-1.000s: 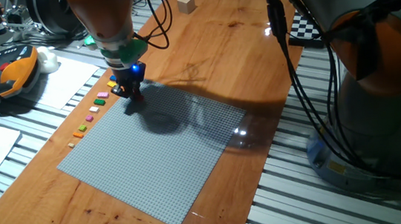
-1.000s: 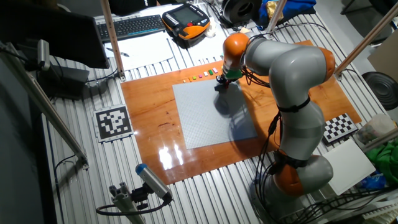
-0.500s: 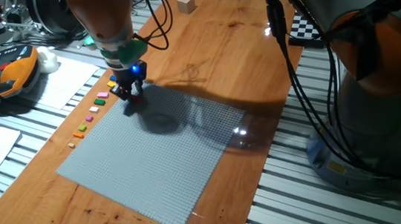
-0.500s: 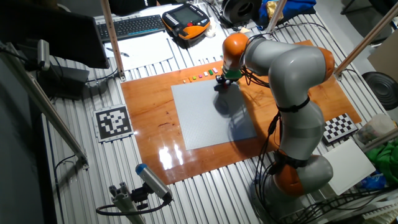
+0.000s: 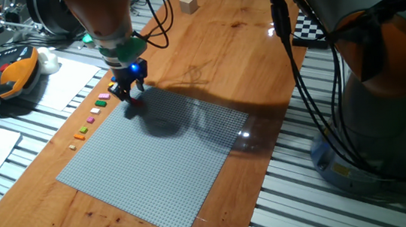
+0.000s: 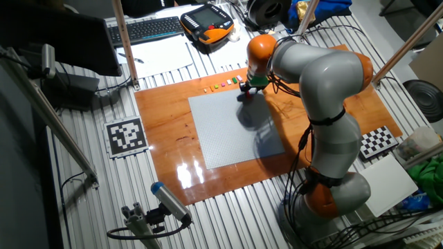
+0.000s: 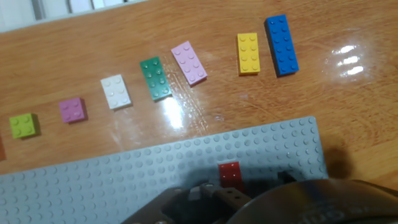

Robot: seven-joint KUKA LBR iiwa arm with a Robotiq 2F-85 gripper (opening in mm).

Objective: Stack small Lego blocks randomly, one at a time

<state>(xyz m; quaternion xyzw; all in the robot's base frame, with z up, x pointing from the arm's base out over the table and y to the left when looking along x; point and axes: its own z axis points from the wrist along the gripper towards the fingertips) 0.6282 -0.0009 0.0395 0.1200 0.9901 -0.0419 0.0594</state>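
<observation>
One small red plastic Lego brick (image 7: 230,175) sits on the studded surface of the big grey baseplate (image 7: 124,180), close to the plate's corner and right in front of my camera on the hand. From that view I see dark parts of the black two-finger gripper (image 5: 129,91) at the bottom edge, just beside the red brick, but I cannot tell whether the fingers are spread or closed, nor whether they touch the brick. Beyond the baseplate's edge, on the bare wood, a loose row of small bricks lies flat and apart from one another: a lime-green square brick (image 7: 23,125), a purple square brick (image 7: 73,110), a white brick (image 7: 116,91), a dark green brick (image 7: 155,78), a pale pink longer brick (image 7: 189,63), a yellow brick (image 7: 248,53) and a long blue brick (image 7: 282,37). In one fixed view I see the gripper hanging low over the baseplate's far corner, with the row of coloured bricks running along the plate's edge to its left. The baseplate rests on the varnished wooden board (image 5: 242,56) that serves as the tabletop. Well apart from the baseplate, at the far end of the board, stands a tan wooden cube (image 5: 189,4). The orange and grey arm (image 6: 304,62) reaches over the board to the baseplate's corner.
</observation>
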